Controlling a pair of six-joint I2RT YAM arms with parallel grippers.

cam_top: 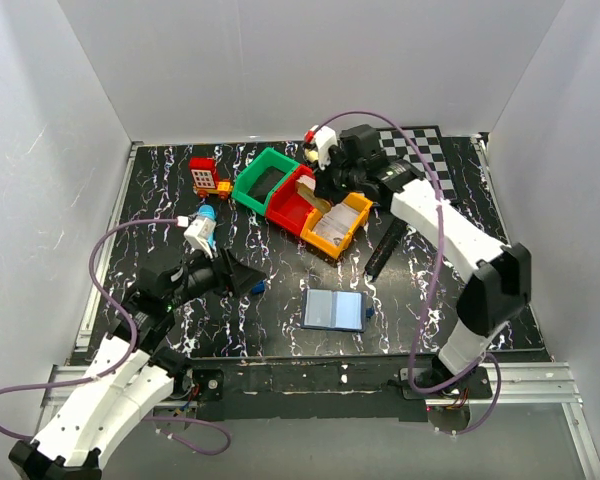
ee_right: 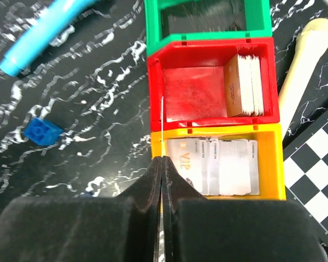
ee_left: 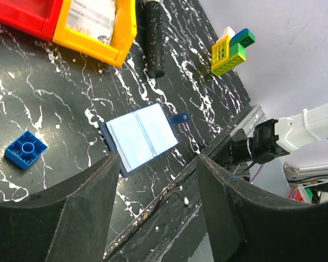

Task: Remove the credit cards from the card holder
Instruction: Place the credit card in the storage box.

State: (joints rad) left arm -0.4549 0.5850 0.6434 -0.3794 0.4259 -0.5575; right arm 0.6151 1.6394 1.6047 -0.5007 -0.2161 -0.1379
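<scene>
We see the card holder lying open and flat on the table, close to the near edge and about midway along it. Its two pale panels face up and a small blue tab sticks out on its right side. In the left wrist view the holder shows no card on its panels.

The left gripper hangs to the left of the holder, apart from it. Its fingers are partly open with nothing between them. A small blue block lies on the table near this gripper.

Three bins stand in a slanting row in the far half of the table, each touching the next: green, red and yellow. The right gripper is over the wall where the red bin meets the yellow one, with its fingers pressed together. A thin pale line rises from between the tips, and we cannot tell whether it is a card seen on edge.

Flat cards lie in the yellow bin, and a stack stands on edge against the right wall of the red bin.

A black handle lies just right of the yellow bin. A checkerboard sits at the far right corner.
</scene>
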